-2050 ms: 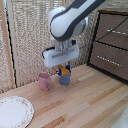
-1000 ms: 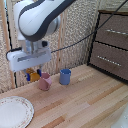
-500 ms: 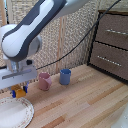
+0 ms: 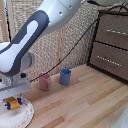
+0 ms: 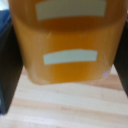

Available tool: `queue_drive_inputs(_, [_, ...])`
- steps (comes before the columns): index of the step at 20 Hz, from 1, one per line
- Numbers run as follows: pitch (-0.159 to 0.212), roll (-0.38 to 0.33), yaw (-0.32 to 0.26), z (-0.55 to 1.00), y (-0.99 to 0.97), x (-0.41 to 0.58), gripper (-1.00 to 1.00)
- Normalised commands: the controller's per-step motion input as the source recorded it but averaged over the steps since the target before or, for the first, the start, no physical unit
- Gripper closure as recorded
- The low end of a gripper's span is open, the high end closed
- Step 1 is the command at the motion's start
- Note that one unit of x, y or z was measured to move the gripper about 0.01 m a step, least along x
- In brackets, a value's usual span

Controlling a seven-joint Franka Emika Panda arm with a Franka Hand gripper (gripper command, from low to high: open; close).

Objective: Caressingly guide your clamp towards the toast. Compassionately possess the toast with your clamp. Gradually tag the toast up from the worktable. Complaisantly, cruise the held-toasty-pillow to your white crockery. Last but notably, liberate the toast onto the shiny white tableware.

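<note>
In the exterior view my clamp (image 4: 13, 104) is shut on the toast (image 4: 13, 101), a small golden-orange slab held between the blue-tipped fingers. It hangs just above the white crockery (image 4: 25, 118), a round plate at the lower left of the worktable (image 4: 85, 105). I cannot tell whether the toast touches the plate. In the wrist view the toast (image 5: 67, 42) fills most of the picture, with a dark finger (image 5: 7, 65) beside it and a pale surface below.
A pink cup (image 4: 45, 82) and a blue cup (image 4: 65, 76) stand on the wood behind the plate, towards the exterior view's right. A dark brown drawer cabinet (image 4: 112, 47) stands at the far right. A woven screen (image 4: 75, 30) backs the table.
The arm has swung from beside the cups towards the exterior view's left and come down, carrying the toast to just over the plate.
</note>
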Motion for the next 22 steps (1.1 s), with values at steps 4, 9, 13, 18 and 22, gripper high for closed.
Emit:
queue_drive_inputs(4, [-0.109, -0.033, 0.061, -0.35, 0.11, 0.227, 1.00])
queue_drive_inputs(9, [-0.067, -0.017, 0.017, -0.19, 0.25, 0.183, 1.00])
queue_drive_inputs(13, [-0.053, 0.002, 0.025, -0.03, 0.17, 0.099, -1.00])
queue_drive_inputs(18, [0.000, 0.000, 0.014, 0.18, 0.09, 0.093, -1.00])
queue_drive_inputs(22, [0.000, -0.002, 0.081, 0.43, -0.15, 0.031, -1.00])
